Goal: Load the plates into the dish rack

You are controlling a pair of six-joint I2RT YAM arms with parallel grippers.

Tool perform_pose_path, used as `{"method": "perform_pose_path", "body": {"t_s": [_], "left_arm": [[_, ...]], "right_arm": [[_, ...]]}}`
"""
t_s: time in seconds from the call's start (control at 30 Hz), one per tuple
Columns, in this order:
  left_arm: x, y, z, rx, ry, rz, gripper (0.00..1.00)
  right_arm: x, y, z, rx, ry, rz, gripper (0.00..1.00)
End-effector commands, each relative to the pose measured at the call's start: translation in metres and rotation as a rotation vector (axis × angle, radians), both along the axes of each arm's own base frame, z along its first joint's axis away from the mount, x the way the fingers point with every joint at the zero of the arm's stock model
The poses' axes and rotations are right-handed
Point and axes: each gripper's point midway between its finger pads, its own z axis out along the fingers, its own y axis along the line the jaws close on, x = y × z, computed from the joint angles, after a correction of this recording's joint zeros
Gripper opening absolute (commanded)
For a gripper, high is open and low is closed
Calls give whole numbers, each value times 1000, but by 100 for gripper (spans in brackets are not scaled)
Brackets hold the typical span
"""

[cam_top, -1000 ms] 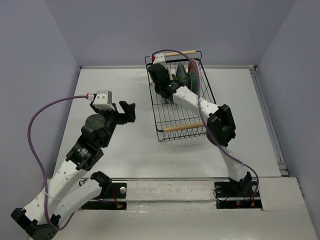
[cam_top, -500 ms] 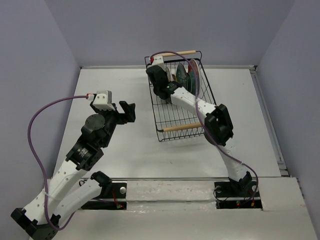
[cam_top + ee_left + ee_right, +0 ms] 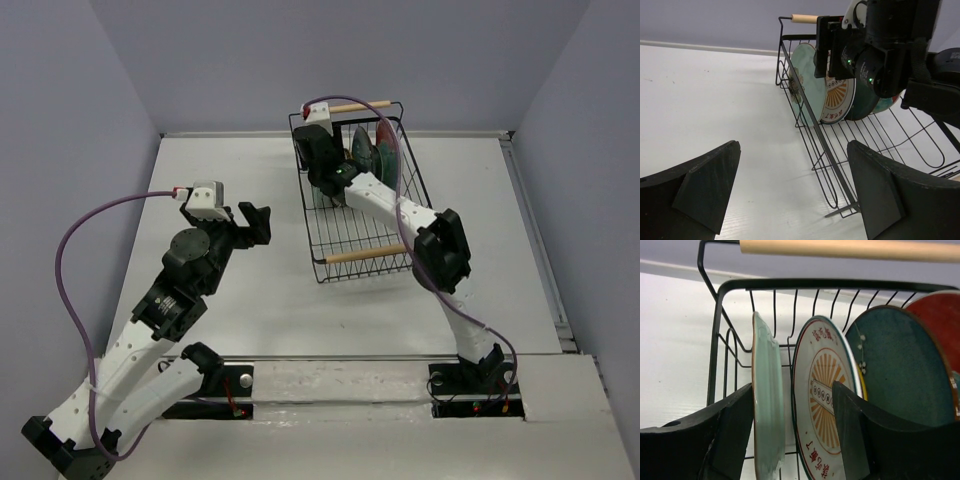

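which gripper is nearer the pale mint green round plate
Right. The right gripper straddles the pale mint green round plate in the black wire dish rack; the left gripper hovers outside, to its left.

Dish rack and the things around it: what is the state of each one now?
Dish rack: standing on the table, holding plates.
Mint green plate: upright in the rack, not gripped.
White plate with orange centre: upright beside it.
Teal plate: upright in the rack.
Right gripper: open, astride the mint green plate.
Left gripper: open, empty.
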Motion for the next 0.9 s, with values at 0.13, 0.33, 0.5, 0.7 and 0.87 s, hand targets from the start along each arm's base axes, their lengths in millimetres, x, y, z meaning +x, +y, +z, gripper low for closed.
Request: {"method": "perform_pose_path", "body": {"t_s": [0.13, 0.33, 0.5, 0.7, 0.87], "left_arm": [[1, 6, 14, -16, -58, 24, 99], [2, 10, 17, -12, -76, 44, 99], [1, 17, 21, -4, -98, 73, 99], [-1, 20, 33, -15, -132, 78, 99], [-8, 25, 55, -47, -180, 80, 99]], "right_arm": [[-20, 0, 107, 194, -154, 69, 78], [-51, 5, 149, 298, -172, 212, 100], [-99, -10, 173, 378, -229, 327, 100], [-173, -93, 240, 492, -468, 292, 100], [-227, -164, 232, 554, -564, 201, 100]]}}
